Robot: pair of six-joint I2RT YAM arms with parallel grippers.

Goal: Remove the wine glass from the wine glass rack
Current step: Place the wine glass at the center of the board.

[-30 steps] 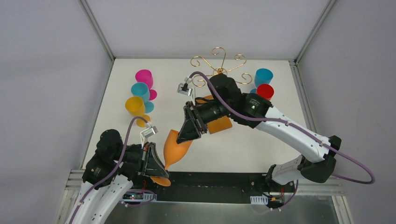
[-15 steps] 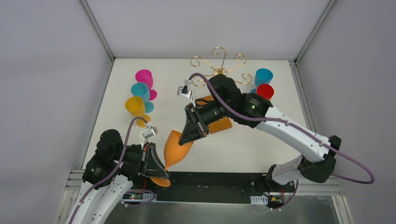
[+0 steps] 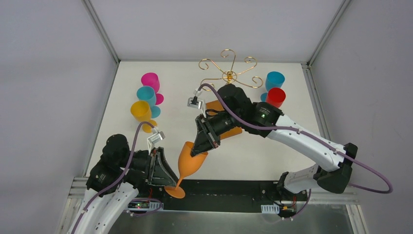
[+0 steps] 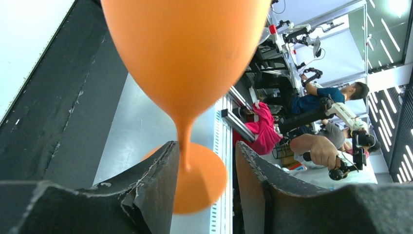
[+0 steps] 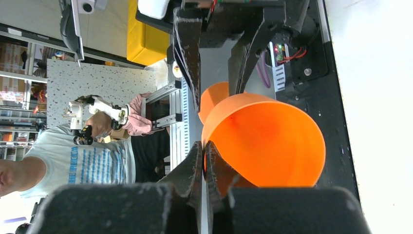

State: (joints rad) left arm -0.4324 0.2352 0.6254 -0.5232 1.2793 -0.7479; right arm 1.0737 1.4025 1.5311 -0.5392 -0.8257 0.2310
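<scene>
The orange wine glass (image 3: 192, 163) hangs tilted over the table's near edge, off the gold wine glass rack (image 3: 229, 74) at the back. My right gripper (image 3: 197, 148) is shut on its rim; in the right wrist view the fingers (image 5: 204, 144) pinch the wall of the bowl (image 5: 268, 141). Lower down, my left gripper (image 3: 168, 176) is open. In the left wrist view its jaws (image 4: 204, 146) stand either side of the thin stem (image 4: 184, 141), which runs close beside the left finger with a gap to the right one. The glass's foot (image 4: 204, 180) shows beyond them.
Pink (image 3: 150, 80), teal (image 3: 145, 93) and yellow (image 3: 140, 111) glasses stand in a row at the left. Blue (image 3: 274, 79) and red (image 3: 275, 96) glasses stand at the back right. The rack's brown base (image 3: 234, 130) lies partly under my right arm. A black strip (image 3: 234, 187) edges the table.
My right gripper shut on the glass's rim, then my left gripper opened off the stem. The glass stayed tilted and shifted slightly right.
</scene>
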